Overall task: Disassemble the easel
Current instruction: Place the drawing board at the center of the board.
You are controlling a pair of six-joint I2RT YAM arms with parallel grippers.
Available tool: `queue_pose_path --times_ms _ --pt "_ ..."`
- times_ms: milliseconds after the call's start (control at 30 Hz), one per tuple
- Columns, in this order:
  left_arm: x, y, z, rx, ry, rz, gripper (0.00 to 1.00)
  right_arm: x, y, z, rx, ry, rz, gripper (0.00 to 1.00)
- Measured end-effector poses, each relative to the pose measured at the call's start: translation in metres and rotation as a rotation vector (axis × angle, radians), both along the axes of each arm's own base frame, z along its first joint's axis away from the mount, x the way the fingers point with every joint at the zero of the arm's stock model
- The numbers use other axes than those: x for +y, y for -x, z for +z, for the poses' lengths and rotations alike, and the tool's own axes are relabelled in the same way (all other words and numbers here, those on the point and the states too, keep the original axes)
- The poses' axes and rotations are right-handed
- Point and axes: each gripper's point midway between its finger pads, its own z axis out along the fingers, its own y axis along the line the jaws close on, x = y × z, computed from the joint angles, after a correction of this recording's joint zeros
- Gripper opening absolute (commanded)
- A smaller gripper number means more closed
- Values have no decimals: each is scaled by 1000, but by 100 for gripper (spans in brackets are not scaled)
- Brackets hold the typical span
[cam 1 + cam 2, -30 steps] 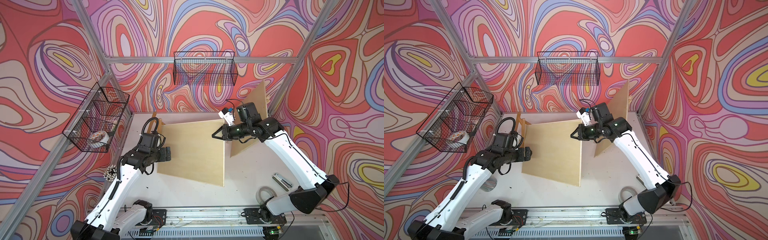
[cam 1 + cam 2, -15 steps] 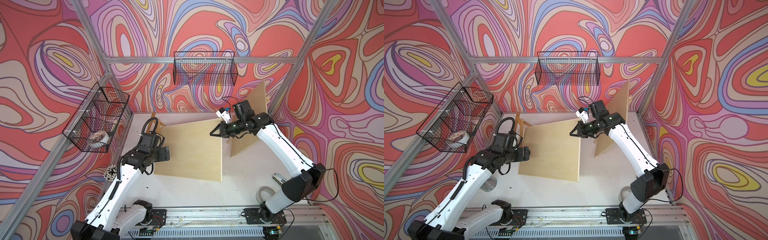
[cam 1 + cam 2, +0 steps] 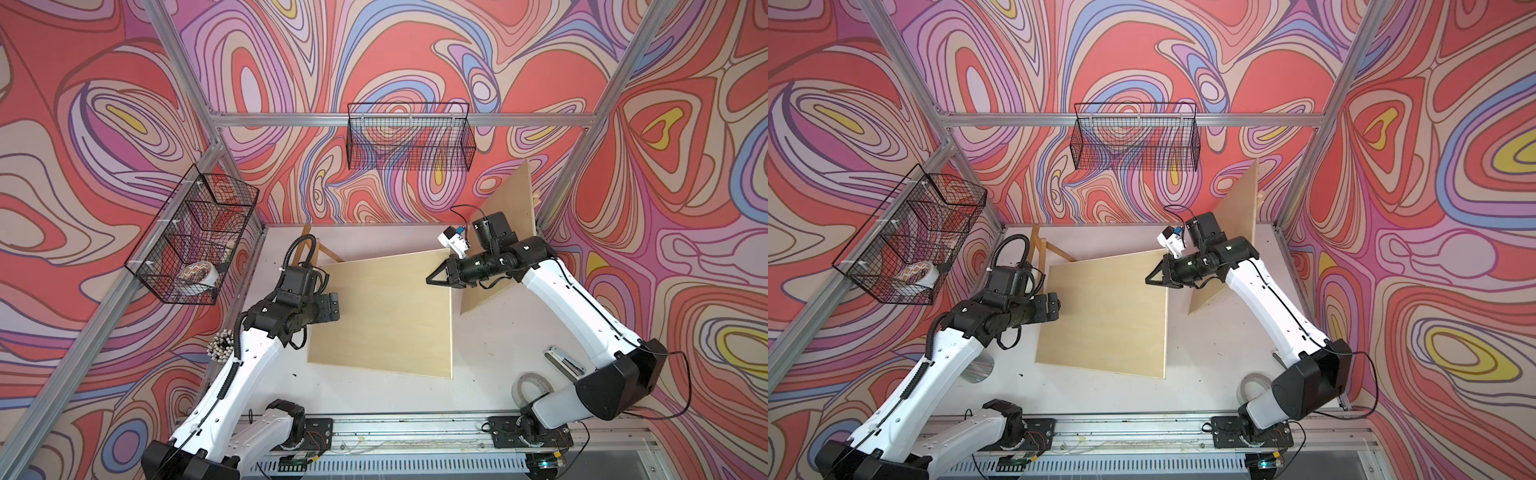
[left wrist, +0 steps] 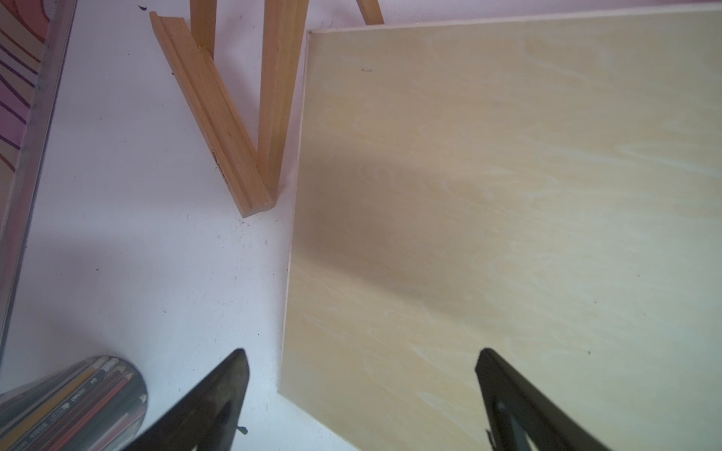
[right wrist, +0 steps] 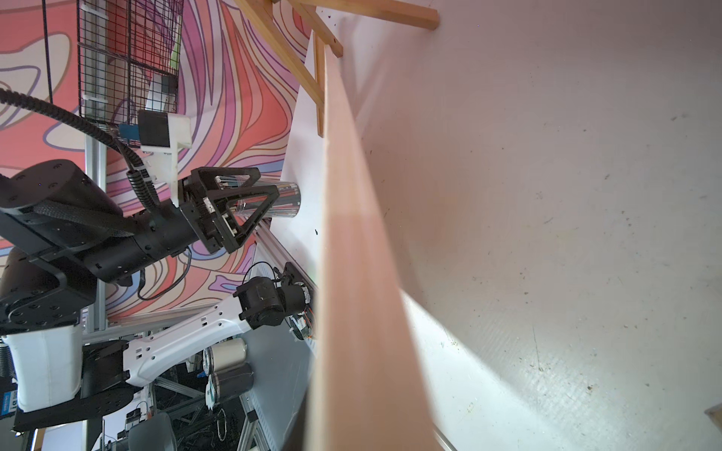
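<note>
A large pale plywood board covers the middle of the table. My right gripper is shut on its right edge near the far corner. In the right wrist view the board's edge runs away from the camera and hides the jaws. The wooden easel stands at the back left, just behind the board's far left corner; its ledge and legs show in the left wrist view. My left gripper hangs open over the board's left edge, holding nothing.
A second board leans in the back right corner behind my right arm. A cup of pencils stands by my left arm. A tape roll and stapler lie at front right. Wire baskets hang on the walls.
The board, held by my right gripper, shifted slightly left and then back toward the front. The right arm's elbow swung with it. My left arm has hardly moved.
</note>
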Motion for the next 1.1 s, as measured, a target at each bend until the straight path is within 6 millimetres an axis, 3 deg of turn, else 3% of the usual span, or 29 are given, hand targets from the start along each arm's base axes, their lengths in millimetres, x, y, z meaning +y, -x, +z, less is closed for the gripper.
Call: queue_pose_path --times_ms 167,600,1100 --pt "-1 0 0 1 4 -3 94 2 -5 -6 28 -3 4 0" --pt "-2 0 0 2 10 -7 95 17 -15 -48 226 -8 36 0" --pt "-3 1 0 4 13 -9 96 26 -26 -84 345 -4 18 15"
